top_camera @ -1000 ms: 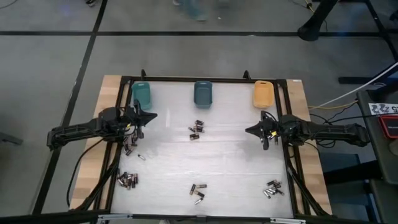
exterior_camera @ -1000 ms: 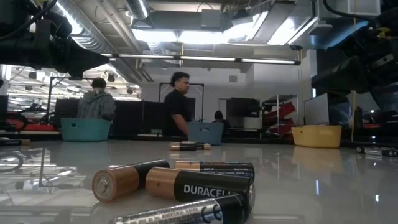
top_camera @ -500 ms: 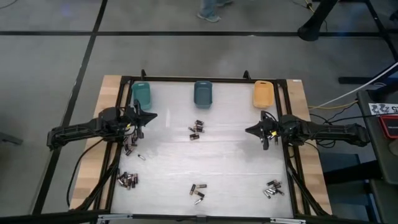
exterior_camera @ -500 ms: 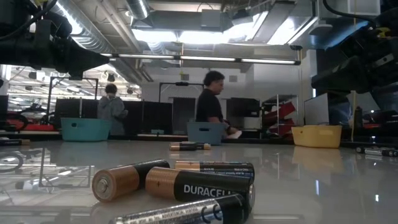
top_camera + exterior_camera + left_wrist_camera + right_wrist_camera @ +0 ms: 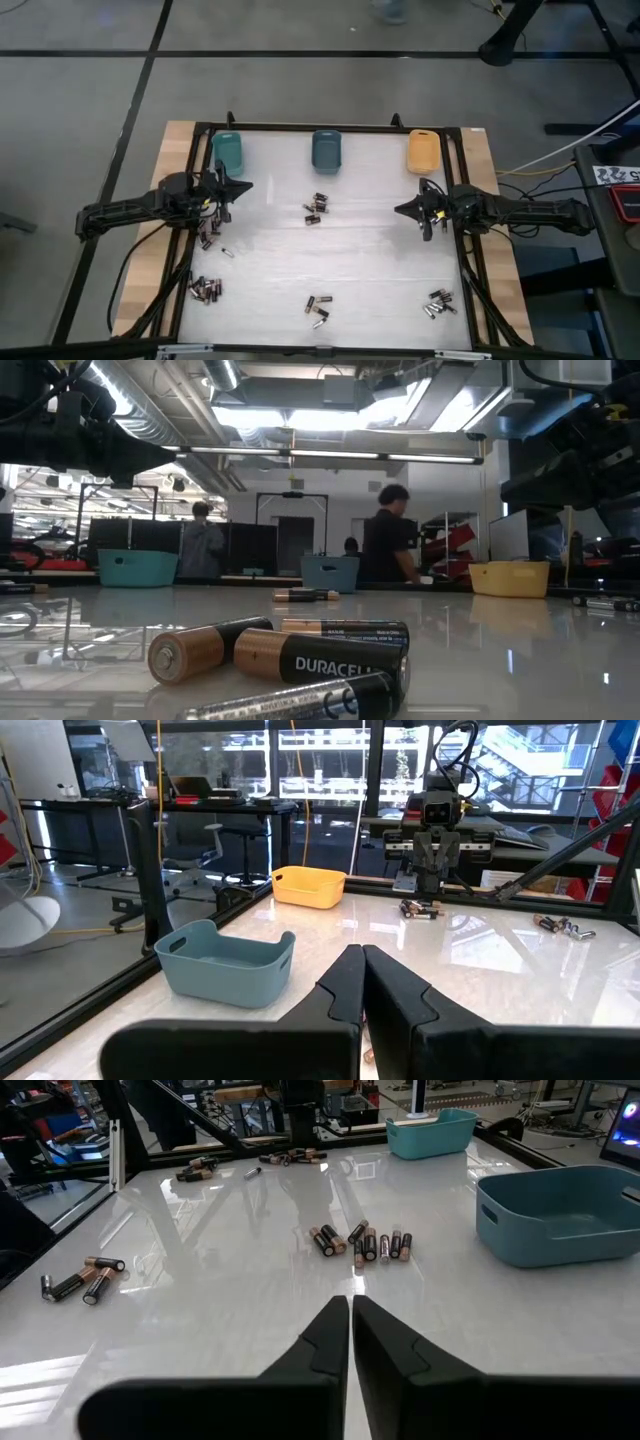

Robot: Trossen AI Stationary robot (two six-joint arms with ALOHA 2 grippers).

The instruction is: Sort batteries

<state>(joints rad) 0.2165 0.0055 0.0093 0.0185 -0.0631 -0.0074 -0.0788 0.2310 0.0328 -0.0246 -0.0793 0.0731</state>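
Small black-and-copper batteries lie on the white table in loose clusters: at the middle (image 5: 316,208), below my left gripper (image 5: 207,238), near-left (image 5: 205,290), near-middle (image 5: 318,306) and near-right (image 5: 438,303). The low view shows one cluster close up (image 5: 300,655). My left gripper (image 5: 245,185) hovers shut at the table's left side, holding nothing, and its fingers show together in its wrist view (image 5: 362,982). My right gripper (image 5: 398,210) hovers shut at the right side, also holding nothing (image 5: 350,1330). The middle cluster (image 5: 365,1243) lies ahead of it.
Three bins stand along the far edge: teal (image 5: 228,151), blue (image 5: 327,150) and orange (image 5: 423,151). A black frame (image 5: 330,127) runs around the table. In the low view, people stand in the room beyond the bins (image 5: 390,545).
Both arms and all the batteries have kept still. In the room behind the table a person has walked toward the right.
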